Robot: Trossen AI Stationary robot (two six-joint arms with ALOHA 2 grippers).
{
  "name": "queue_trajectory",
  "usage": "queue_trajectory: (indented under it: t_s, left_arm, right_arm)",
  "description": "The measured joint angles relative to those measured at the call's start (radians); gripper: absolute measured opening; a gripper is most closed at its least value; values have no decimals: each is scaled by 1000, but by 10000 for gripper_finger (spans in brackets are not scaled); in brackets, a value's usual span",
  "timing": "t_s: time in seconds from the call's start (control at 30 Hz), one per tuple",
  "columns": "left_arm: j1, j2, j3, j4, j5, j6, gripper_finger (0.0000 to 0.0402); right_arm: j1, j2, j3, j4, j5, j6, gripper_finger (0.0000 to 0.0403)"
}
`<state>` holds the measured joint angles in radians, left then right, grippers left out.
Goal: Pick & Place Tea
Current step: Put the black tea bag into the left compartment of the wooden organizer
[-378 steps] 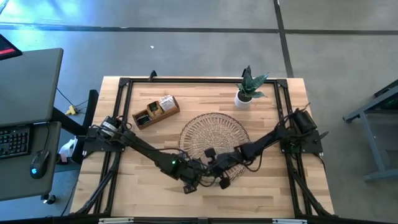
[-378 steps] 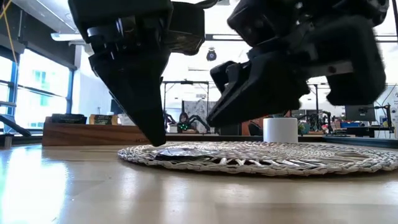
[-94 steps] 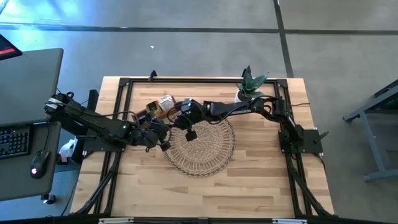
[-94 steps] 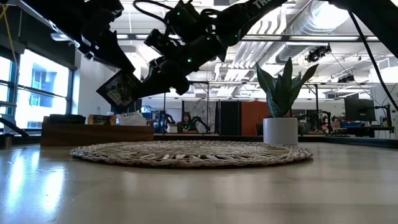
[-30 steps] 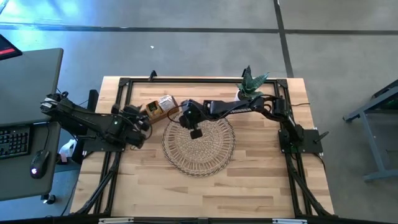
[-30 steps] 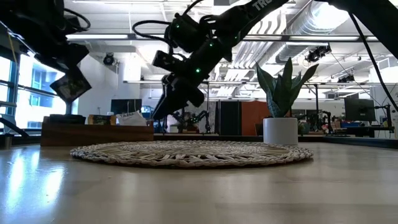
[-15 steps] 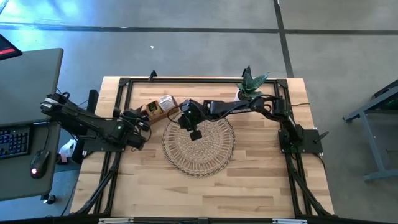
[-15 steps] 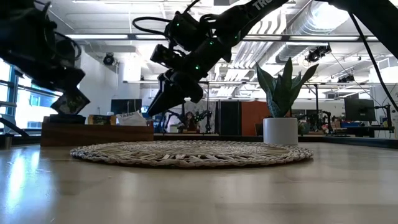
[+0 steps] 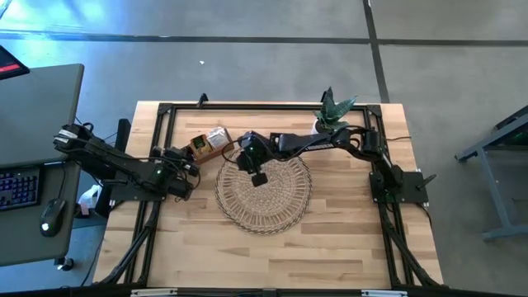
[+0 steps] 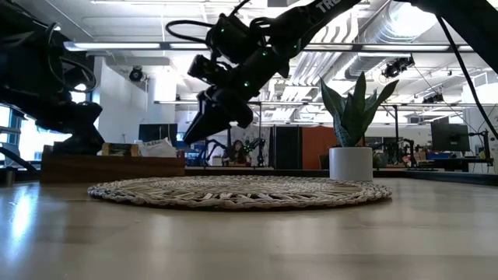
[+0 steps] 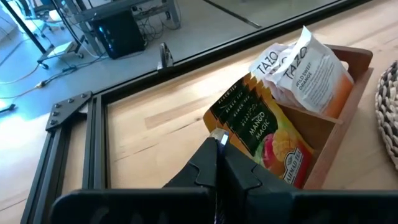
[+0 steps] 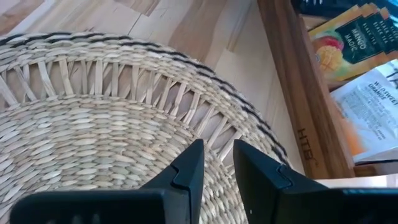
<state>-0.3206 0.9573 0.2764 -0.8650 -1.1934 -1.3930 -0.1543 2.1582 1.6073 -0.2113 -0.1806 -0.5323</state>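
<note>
A brown wooden box (image 9: 208,145) at the far left holds tea sachets: dark mango ones (image 11: 258,121) standing on edge and white-and-orange ones (image 11: 305,62) beside them. My left gripper (image 11: 217,144) hangs at the box's left end (image 10: 78,140), shut on a thin tea sachet that I see edge-on. My right gripper (image 12: 216,155) hovers open above the far-left rim of the round wicker tray (image 9: 264,194), next to the box (image 12: 298,106). Nothing is between its fingers. My left gripper pinches a tea sachet between its two fingers. Only a pale corner (image 11: 219,138) shows at the fingertips. The fingers slant down from the table's left toward the box. They hide the rest of the sachet, so I cannot tell whether it touches the box.
A potted plant (image 9: 323,130) in a white pot stands at the far right, behind the tray. Black frame rails (image 11: 93,143) run along the table's edges. Bare wood lies in front of the tray (image 10: 241,190).
My left gripper has gone down with the dark sachet to the wooden box's left end, staying shut. The sachet, seen hanging in the air before, is now hidden at the box. The box has slid a little toward the table's left edge.
</note>
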Motion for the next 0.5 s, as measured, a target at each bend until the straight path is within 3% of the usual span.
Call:
queue_trajectory:
  t_s: [0.2,0.5]
  left_arm:
    - [0,0,0,0,0,0,17]
    - [0,0,22,-25,35,26,110]
  right_arm:
    - [0,0,0,23,-13,0,83]
    - [0,0,0,62,-40,0,83]
